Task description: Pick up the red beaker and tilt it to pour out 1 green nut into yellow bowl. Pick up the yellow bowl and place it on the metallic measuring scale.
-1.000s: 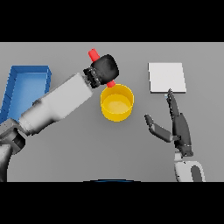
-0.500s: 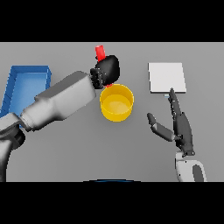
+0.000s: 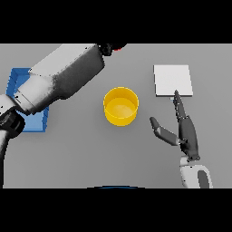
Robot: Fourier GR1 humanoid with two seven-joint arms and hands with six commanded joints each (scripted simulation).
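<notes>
A plain yellow bowl [image 3: 120, 106], a pale metallic scale [image 3: 172, 79] and a blue tray [image 3: 19, 76] sit on the grey desk [image 3: 90, 149], with a sliver of red beaker [image 3: 118, 45] at the top.

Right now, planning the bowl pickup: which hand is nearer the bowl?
Right. The right hand rests open beside the bowl, on its right. The left hand is up at the view's top edge, beyond the bowl.

Left hand [image 3: 107, 48] and red beaker [image 3: 119, 46] cut off at top.
</notes>
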